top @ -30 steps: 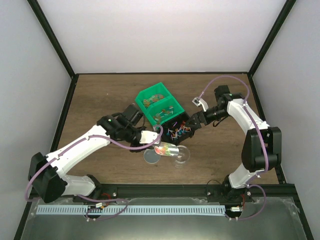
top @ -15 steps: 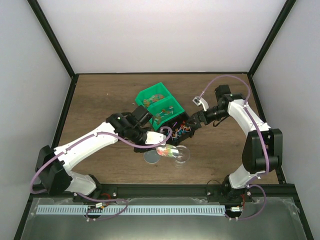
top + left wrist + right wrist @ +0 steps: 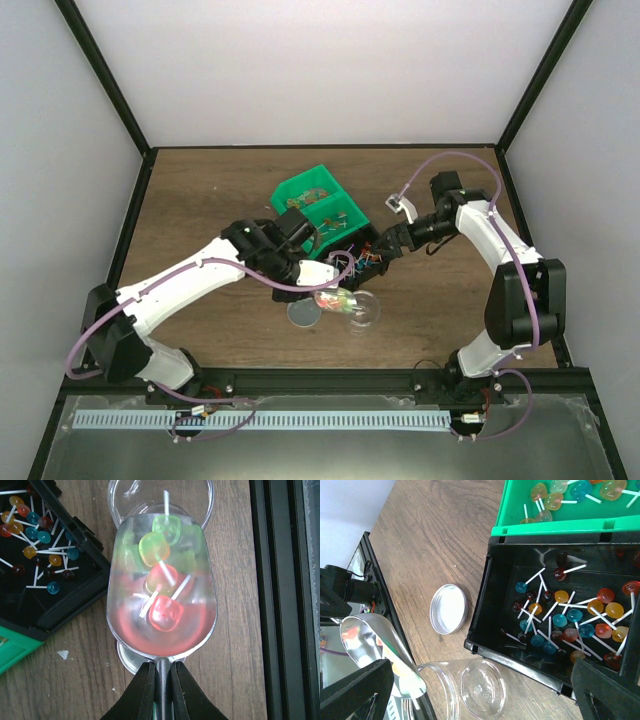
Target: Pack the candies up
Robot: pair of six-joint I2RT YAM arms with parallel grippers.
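Holding a shiny metal scoop (image 3: 162, 590) by its thin handle, the left gripper (image 3: 161, 672) has its jaws clamped tight on that stem. This keeps the bowl tilted lip-down, so the load can slide. A few candies (image 3: 162, 612) lie in the scoop: green, yellow and red ones on white sticks. The scoop's front lip reaches over the near rim of the open jar (image 3: 160, 500), which stands on the bench (image 3: 235, 630). That looks like the line-up for a pour, and tipping the lip down further should slide the load in. The jar looks empty or nearly so, so packing seems to be at an early stage. Its metal lid (image 3: 449, 608) lies flat on the bench beside the jar, partly under the scoop and clear of the mouth.

Most candies sit in the black bin (image 3: 570, 620), a loose heap of blue, orange and red. More lie in the green bin (image 3: 560, 510) touching its far side. The right gripper (image 3: 383, 247) hangs over the black bin with its jaws spread wide, holding nothing. It is clear of the scoop's path, perhaps ready to steady the bin or the jar.
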